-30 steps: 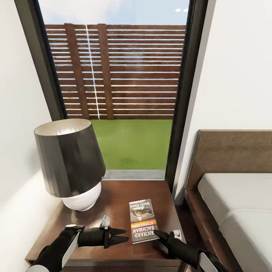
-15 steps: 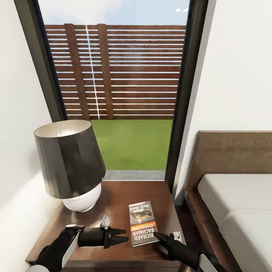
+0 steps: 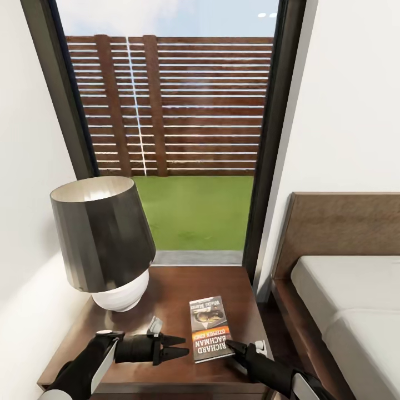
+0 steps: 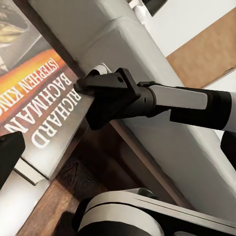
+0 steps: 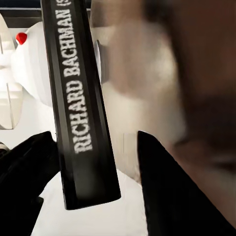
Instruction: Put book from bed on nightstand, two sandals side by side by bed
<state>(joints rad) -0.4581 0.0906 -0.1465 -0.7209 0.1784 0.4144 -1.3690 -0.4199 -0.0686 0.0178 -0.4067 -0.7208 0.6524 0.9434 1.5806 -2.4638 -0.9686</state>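
Observation:
The book (image 3: 210, 328) lies flat, cover up, on the dark-brown nightstand (image 3: 172, 286), near its front right part. My right gripper (image 3: 230, 345) is at the book's near right corner, one finger on each side of the book's edge (image 5: 81, 123). A gap shows between the book and one finger (image 5: 172, 196), so the gripper is open. In the left wrist view the right gripper (image 4: 88, 91) touches the cover (image 4: 34, 98). My left gripper (image 3: 186, 345) hovers open just left of the book, holding nothing. The bed (image 3: 344, 311) stands to the right. The sandals are out of view.
A lamp (image 3: 103, 239) with a dark shade and white base takes up the nightstand's left half. White walls close in on both sides. Behind the nightstand is a tall window (image 3: 183, 139) showing a fence and grass. A narrow strip of floor (image 3: 275, 322) separates nightstand and bed.
The book and my right gripper shifted slightly toward the nightstand's front edge a second ago and have stayed still since. The left gripper has not moved.

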